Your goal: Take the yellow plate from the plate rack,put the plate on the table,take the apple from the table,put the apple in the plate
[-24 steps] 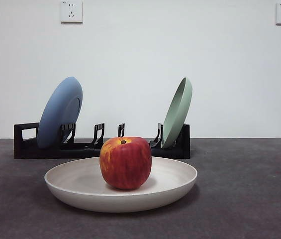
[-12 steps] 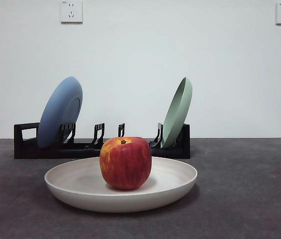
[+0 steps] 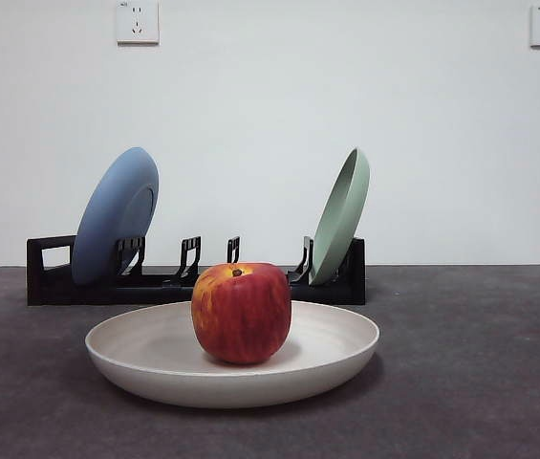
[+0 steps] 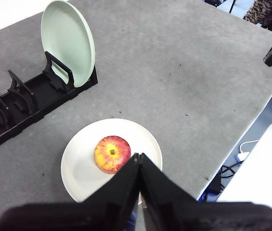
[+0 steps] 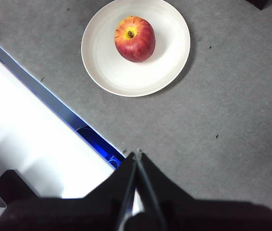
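While nothing dark intrudes from the top or sides of the front view, the apple (image 3: pixel 241 313) sits upright at centre frame, resting in the yellow plate (image 3: pixel 145 352), which lies flat on the table (image 3: pixel 480 382) in the lower middle. Behind them, across the middle left, runs the plate rack (image 3: pixel 50 273), a blue plate (image 3: pixel 115 214) leaning at its left end, a pale green plate (image 3: pixel 340 216) at its right, the slots between them bare. Two wall sockets (image 3: pixel 137 21) sit in the upper corners.

Over to the left wrist view: the left gripper (image 4: pixel 139 159) has its jaws pressed together to a point, holding nothing, and it sits high above the table. Its tip lands in the picture inside the plate's rim (image 4: pixel 152 144), the apple (image 4: pixel 111 154) just left of it, stem facing the camera. The rack (image 4: pixel 30 101) runs off toward the upper left with the green plate (image 4: pixel 68 41) in its end slot.

Now the right wrist view: the right gripper (image 5: pixel 136 156) is likewise closed and empty, low in the frame, with plate (image 5: pixel 169 62) and apple (image 5: pixel 135 38) well apart from it at the top centre. A white bench edge (image 5: pixel 39 144) fills the lower left.

By my reading both steps are done. Open grey table surrounds the plate, and neither arm crowds it.
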You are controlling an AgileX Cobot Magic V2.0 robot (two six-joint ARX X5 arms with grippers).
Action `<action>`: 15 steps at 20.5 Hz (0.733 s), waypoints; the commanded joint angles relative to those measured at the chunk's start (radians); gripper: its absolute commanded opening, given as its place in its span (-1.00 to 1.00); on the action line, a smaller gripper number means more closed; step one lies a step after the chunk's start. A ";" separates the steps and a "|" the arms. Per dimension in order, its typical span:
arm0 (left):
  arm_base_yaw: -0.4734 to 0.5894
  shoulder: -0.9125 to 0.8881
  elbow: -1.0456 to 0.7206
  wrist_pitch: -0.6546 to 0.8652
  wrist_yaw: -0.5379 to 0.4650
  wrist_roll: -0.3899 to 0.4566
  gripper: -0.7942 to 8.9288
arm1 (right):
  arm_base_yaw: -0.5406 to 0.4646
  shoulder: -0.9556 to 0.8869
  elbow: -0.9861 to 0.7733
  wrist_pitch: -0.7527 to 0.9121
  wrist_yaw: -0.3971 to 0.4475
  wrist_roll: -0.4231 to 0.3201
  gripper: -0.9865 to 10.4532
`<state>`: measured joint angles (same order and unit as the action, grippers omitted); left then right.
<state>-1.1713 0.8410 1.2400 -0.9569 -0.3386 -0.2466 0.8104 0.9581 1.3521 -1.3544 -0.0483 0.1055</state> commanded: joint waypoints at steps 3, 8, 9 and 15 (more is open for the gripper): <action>0.003 0.000 0.000 0.049 -0.155 0.022 -0.84 | 0.002 0.001 -0.003 -0.021 0.005 0.004 -0.82; 0.029 -0.009 0.000 0.143 -0.311 0.140 -0.84 | 0.002 0.001 -0.003 -0.021 0.005 0.004 -0.82; 0.049 -0.017 0.000 0.165 -0.311 0.182 -0.84 | 0.002 0.001 -0.003 -0.021 0.005 0.004 -0.83; 0.340 -0.066 -0.006 0.311 0.058 0.418 -0.84 | 0.002 0.001 -0.003 -0.021 0.005 0.004 -0.82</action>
<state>-0.8921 0.7872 1.2400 -0.6655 -0.3958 0.0566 0.8104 0.9581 1.3521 -1.3544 -0.0483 0.1055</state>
